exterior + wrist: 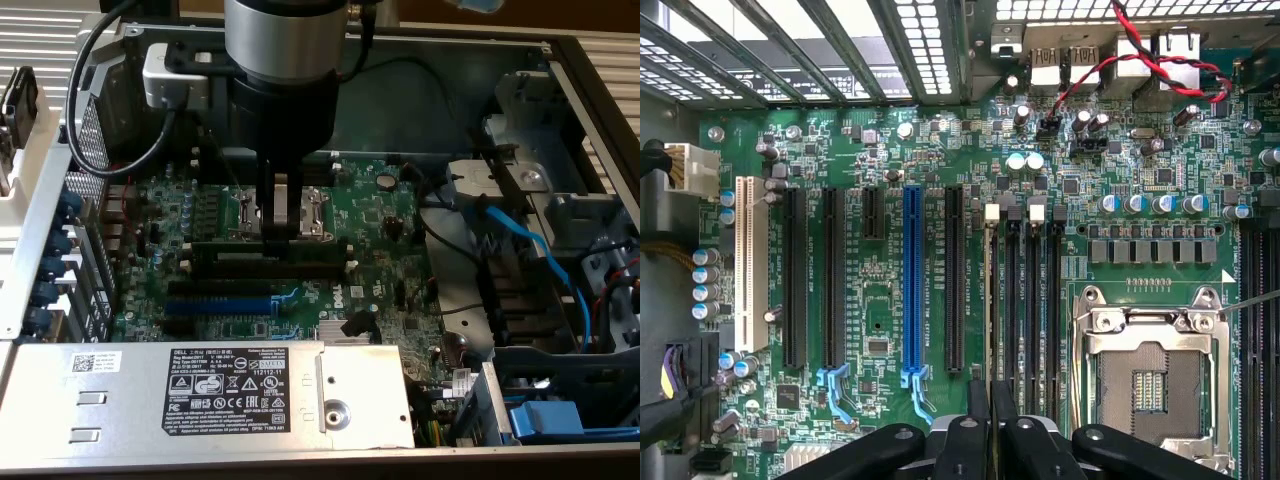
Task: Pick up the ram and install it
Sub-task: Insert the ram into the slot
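Green motherboard (380,215) lying flat inside an open grey computer case (450,70). One item per line follows.

- Gripper (282,235): black, two-fingered, hanging straight down from the arm over the middle of the board. Its fingers (977,420) are drawn almost together, leaving a thin gap. They pinch the ram by its upper edge.
- Ram (310,255): long, dark stick with a pale label strip, lying lengthwise across the exterior view, just below the fingertips. In the wrist view it appears edge-on (989,300), lined up with the outermost black memory slot, the one next to the expansion slots. Whether it is fully seated cannot be told.
- Memory slots (1030,300): black, side by side in a parallel row, beside the ram.
- CPU socket (1150,385): silver frame, bare contacts, just beyond the memory slots.
- Blue expansion slot (911,280): long, set between black slots, parallel to the ram.
- White slot (744,260): at the far edge of the expansion row.
- Power supply (225,390): grey metal box with a black label, at the exterior view's lower edge.
- Blue cable (530,250): runs down the exterior view's right, well apart from the gripper.
- Red and black wires (1140,50): twisted, near the rear ports.
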Controlling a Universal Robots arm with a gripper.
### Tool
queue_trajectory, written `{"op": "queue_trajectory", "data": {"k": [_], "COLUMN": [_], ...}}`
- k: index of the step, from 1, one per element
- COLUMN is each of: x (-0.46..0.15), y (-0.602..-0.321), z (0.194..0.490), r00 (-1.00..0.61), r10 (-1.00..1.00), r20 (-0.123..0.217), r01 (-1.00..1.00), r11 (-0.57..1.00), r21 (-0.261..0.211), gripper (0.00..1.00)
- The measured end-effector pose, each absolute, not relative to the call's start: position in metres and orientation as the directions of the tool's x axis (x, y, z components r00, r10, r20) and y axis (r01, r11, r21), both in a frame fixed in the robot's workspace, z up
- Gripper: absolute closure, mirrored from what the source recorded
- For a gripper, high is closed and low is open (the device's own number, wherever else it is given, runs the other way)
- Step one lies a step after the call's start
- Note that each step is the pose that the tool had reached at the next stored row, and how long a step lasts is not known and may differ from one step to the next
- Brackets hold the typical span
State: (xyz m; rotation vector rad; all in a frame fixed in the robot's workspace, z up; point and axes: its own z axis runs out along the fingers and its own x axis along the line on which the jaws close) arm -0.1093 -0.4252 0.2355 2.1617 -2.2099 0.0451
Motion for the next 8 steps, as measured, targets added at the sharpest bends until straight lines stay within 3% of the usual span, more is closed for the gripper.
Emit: {"op": "queue_trajectory", "data": {"k": [8], "x": [-0.1095], "y": [-0.4245], "z": [0.235], "r00": [-0.022], "r10": [-0.998], "r20": [0.056], "r01": [-1.0], "r11": [0.022], "r21": [0.014], "gripper": [0.87]}}
